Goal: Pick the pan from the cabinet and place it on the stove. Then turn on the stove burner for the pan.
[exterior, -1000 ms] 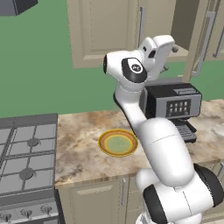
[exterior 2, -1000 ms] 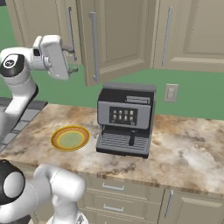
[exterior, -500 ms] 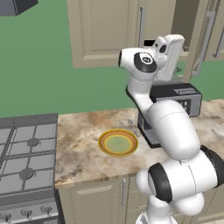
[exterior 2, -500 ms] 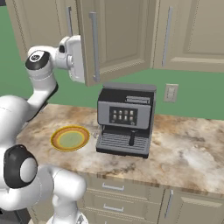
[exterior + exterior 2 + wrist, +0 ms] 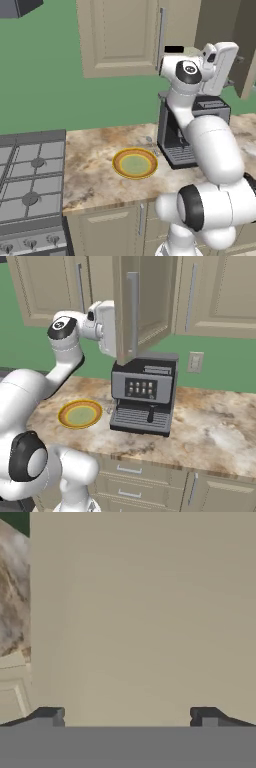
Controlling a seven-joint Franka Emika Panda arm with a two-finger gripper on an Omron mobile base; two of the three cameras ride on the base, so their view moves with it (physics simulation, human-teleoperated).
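Raised high above the counter, the end effector has its two tips spread wide apart with nothing between them, facing the flat beige face of the open cabinet door close ahead. Below it on the marbled counter lies a yellow-rimmed plate with a green centre, just beside a grey coffee machine. The stove sits at the counter's left end, its grates bare. I cannot see the pan.
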